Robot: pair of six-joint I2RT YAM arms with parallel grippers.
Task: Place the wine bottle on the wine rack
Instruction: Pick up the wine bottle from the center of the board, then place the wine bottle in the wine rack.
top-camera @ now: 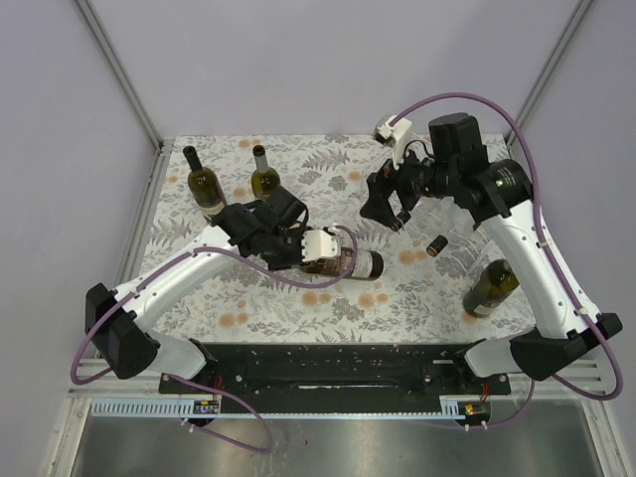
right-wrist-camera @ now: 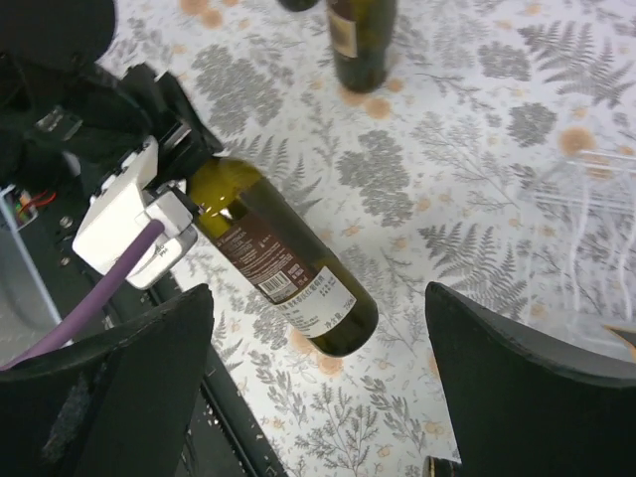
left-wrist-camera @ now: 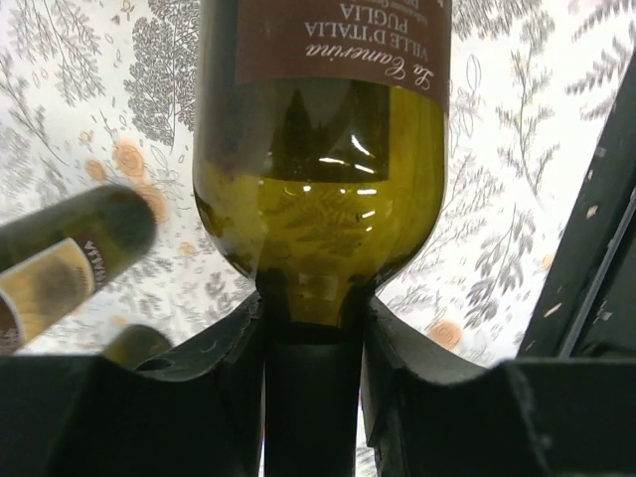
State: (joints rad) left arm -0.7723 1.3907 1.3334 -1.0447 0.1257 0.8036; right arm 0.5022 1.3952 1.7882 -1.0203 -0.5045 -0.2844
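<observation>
Pale lilac walls closed in a desk covered with a fern-printed cloth. The left pincer was clamped narrow on the neck of the wine bottle. The bottle hung level well above the cloth, its body and brown label reaching out ahead of that pincer toward the right-hand side. In the left wrist view the fingers pressed on both sides of the neck, right under the green shoulder.

The right pincer hovered beyond the bottle's base with its jaws wide and nothing between them. Its own camera looked down on the labelled body. The wine rack, clear and hard to make out, stood just to the right of that open pincer and well apart from the left one. Another bottle lay at its near end, though whether it sat in a cradle could not be told. Two upright bottles stood behind the left pincer.

The step in hand looked like carrying, perhaps a handover, with the bottle lifted and turned level but not yet at the rack. The next move would probably call for bringing the base toward a free cradle. Either the right pincer would close on the body first, or the left arm would reach across. The bottle would need to stay level, and the thin ribs should not be knocked.
</observation>
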